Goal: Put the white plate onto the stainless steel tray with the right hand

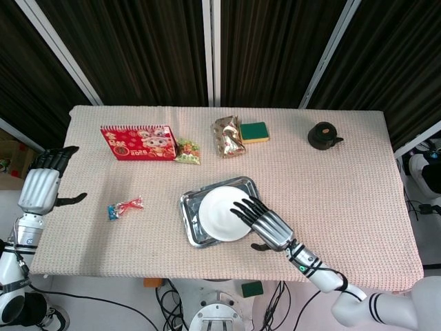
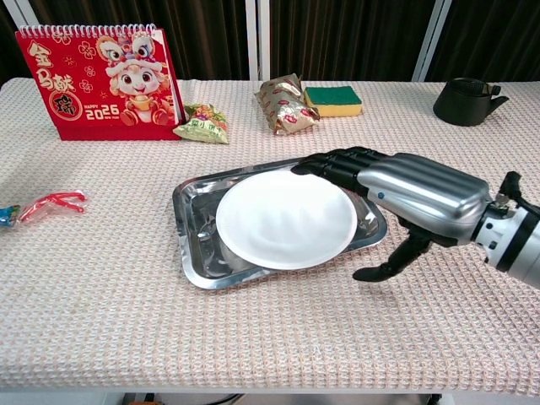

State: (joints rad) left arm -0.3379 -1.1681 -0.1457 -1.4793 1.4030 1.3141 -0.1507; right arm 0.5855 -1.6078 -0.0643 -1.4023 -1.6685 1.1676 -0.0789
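1. White plate [image 2: 285,219] lying flat in stainless steel tray [image 2: 192,221], centre of frame, on counter [image 2: 253,329].
2. Right hand [image 2: 413,198] at plate's right edge; fingers [image 2: 333,163] spread over rim, thumb apart above counter, holding nothing.
3. Left hand [image 1: 43,185] at far left of head view, fingers apart, empty.

Bright, even light, soft shadows, both views sharp
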